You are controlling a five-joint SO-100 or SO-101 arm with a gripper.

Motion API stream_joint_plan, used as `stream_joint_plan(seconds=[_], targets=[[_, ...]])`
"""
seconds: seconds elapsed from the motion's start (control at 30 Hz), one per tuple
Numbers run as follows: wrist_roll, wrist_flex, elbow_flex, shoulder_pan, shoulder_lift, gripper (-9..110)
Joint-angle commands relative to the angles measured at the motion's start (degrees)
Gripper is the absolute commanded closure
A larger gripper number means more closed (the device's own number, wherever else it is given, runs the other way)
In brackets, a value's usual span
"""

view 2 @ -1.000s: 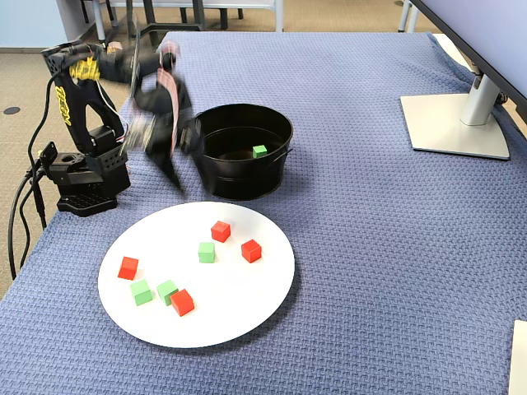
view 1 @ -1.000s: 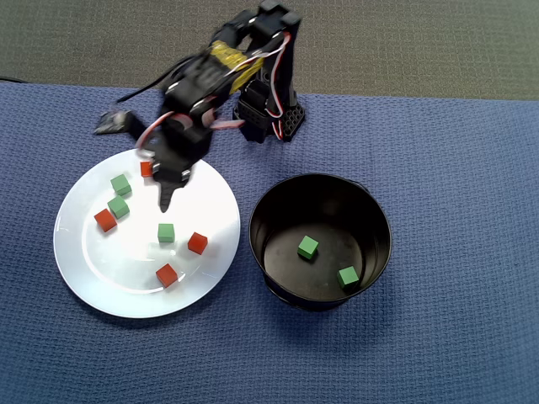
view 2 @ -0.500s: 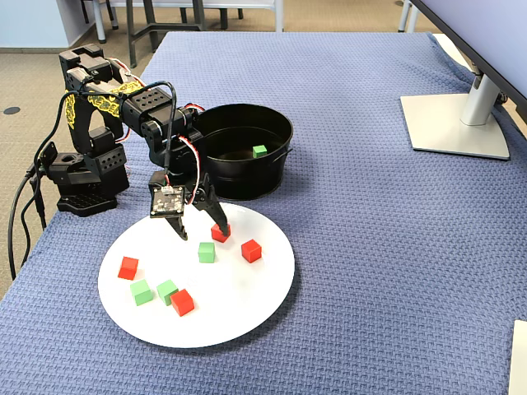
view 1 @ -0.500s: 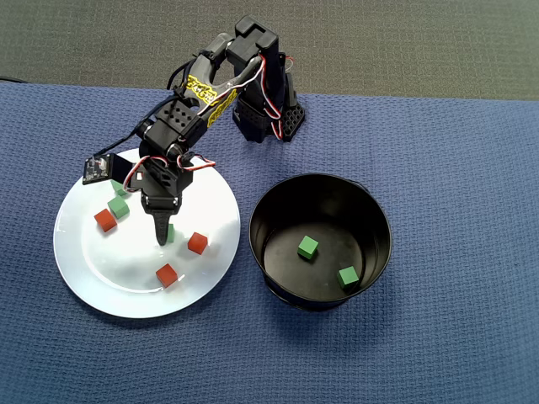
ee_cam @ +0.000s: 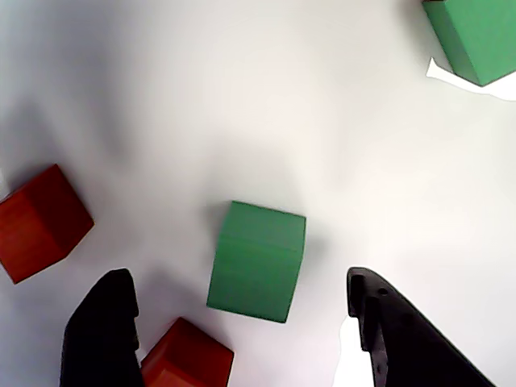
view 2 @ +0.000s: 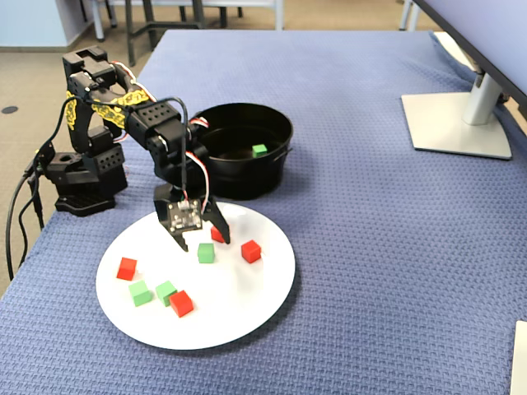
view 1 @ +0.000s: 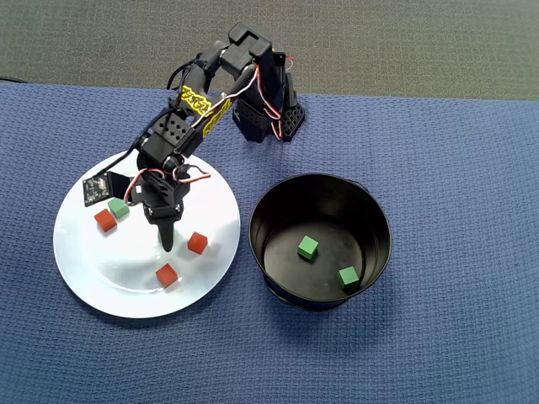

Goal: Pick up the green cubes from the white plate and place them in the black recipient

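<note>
The white plate (view 1: 101, 282) (view 2: 247, 300) holds three green cubes in the fixed view: one in the middle (view 2: 206, 253) and two near the front left (view 2: 140, 293) (view 2: 166, 290). My gripper (view 2: 204, 239) (view 1: 167, 242) hangs open just above the middle cube. In the wrist view that cube (ee_cam: 258, 260) lies between my two black fingers (ee_cam: 105, 330), touching neither, with my gripper (ee_cam: 238, 282) wide open around it. Another green cube (ee_cam: 476, 36) shows at the top right. The black recipient (view 1: 370, 210) (view 2: 284, 136) holds two green cubes (view 1: 308, 247) (view 1: 348, 277).
Red-orange cubes lie on the plate (view 2: 126, 267) (view 2: 251, 251) (view 2: 181, 303); one (ee_cam: 185, 359) sits close beside my left finger. The arm base (view 2: 82, 185) stands behind the plate. A monitor foot (view 2: 457, 123) stands at the far right on the blue cloth.
</note>
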State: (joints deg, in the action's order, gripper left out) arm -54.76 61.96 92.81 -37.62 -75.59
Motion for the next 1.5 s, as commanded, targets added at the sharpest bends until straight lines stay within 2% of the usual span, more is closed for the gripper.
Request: stream_joint_plan(seconds=[0.0, 0.3, 0.67, 0.83, 0.93, 1.1, 1.27, 1.47], targets=[[0.4, -3.1, -1.5, 0.4, 0.8, 77], [1.8, -3.3, -2.2, 0.4, 3.3, 82], [3.5, -4.7, -1.3, 0.4, 2.3, 101], [6.2, -5.4, 0.4, 0.7, -1.5, 101], [11.2, -2.9, -0.9, 0.5, -9.3, 101], [15.2, 14.2, -11.1, 0.8, -20.0, 101], [20.4, 19.0, -7.7, 7.9, -31.3, 101], [30.8, 23.6, -3.8, 25.4, -41.5, 102]])
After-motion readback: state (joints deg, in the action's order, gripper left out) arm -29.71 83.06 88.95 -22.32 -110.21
